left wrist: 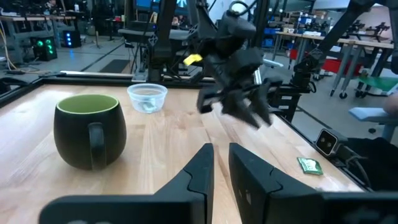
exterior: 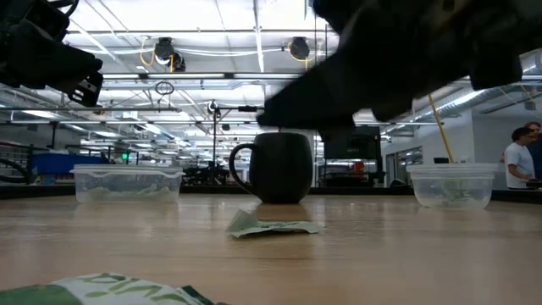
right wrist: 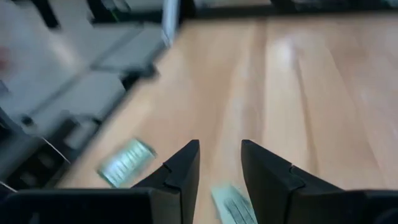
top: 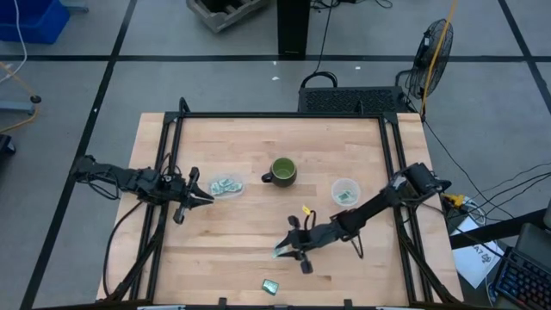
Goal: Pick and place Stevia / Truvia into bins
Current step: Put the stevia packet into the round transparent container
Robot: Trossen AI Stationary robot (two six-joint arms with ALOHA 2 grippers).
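No full brand name is readable on any packet; the nearest pale green and white paper packet (exterior: 110,291) is showing only some large green letters at the near edge of the low view, where it is cut off. In the high view this packet (top: 270,285) is lying on the light wooden table (top: 258,155) near its near edge. The right gripper (top: 288,250) is hovering low over a second crumpled packet (top: 282,251) a little farther in; its fingers (right wrist: 180,171) are standing a little apart with nothing between them, and the packet (right wrist: 233,204) is lying on the wood just below the gap. In the low view the same packet (exterior: 273,226) is resting flat in front of the dark green mug with a handle (exterior: 279,167), and the arm above it is only a dark, unclear shape. The left clear round plastic bowl (top: 226,185) is holding several packets, but their number is hard to make out. The right clear bowl (top: 345,191) is also holding some green paper. The left gripper (top: 200,197) is waiting just left of the left bowl, its fingers (left wrist: 200,171) nearly together and empty. A person (exterior: 518,158) is standing far behind at the right, partly cut off.
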